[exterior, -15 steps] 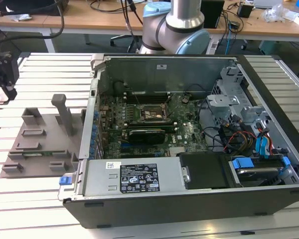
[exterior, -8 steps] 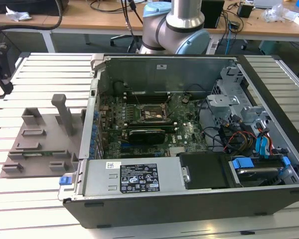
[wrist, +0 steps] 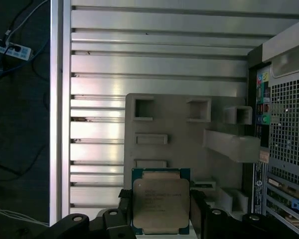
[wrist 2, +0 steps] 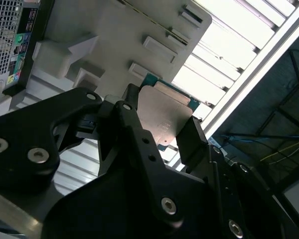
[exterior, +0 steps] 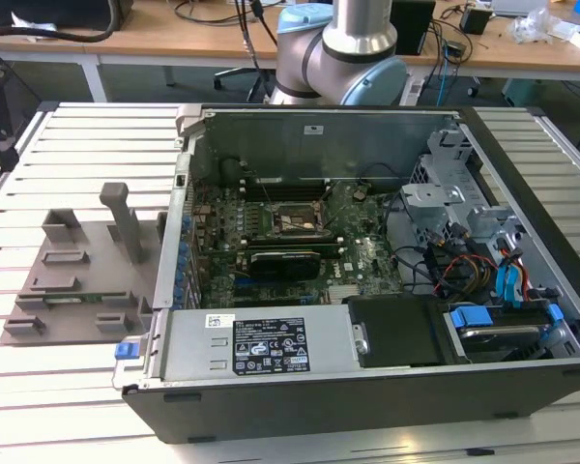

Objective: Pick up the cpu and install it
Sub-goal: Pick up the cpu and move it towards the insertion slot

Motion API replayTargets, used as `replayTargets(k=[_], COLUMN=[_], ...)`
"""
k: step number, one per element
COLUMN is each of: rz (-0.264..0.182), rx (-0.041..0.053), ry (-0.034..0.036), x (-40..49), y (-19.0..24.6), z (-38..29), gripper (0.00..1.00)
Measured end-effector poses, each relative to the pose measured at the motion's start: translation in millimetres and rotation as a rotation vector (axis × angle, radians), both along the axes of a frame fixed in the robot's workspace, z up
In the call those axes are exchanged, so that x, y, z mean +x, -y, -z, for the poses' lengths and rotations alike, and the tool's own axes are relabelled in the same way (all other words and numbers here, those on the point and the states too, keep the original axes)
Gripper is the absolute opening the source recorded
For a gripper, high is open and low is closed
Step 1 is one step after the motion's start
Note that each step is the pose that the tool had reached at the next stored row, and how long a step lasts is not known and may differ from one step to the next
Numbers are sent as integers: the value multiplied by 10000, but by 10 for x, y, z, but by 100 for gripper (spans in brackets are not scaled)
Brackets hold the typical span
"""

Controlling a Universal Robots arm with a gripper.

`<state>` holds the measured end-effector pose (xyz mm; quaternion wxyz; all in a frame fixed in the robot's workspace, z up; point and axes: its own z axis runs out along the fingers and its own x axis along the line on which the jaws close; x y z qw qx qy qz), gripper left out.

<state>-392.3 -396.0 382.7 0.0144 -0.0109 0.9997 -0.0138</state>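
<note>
The cpu is a flat square chip with a silvery top and a green rim. My gripper is shut on it, one black finger on each of two opposite edges. In both wrist views the chip hangs well above the grey tray, near the tray's edge. In the exterior view the open computer case lies on its side, with the bare socket on the motherboard. The arm's base rises behind the case.
The grey tray with upright pegs lies on the slatted metal table at the exterior view's left of the case. A black card, drive bays and cables crowd the case. The table edge drops to the floor.
</note>
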Motion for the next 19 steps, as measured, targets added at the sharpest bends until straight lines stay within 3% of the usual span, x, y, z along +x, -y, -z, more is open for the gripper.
replayTargets(k=[19], rz=[0], rx=[0], ry=[0], x=[0], y=[0], z=[-352], gripper=[55])
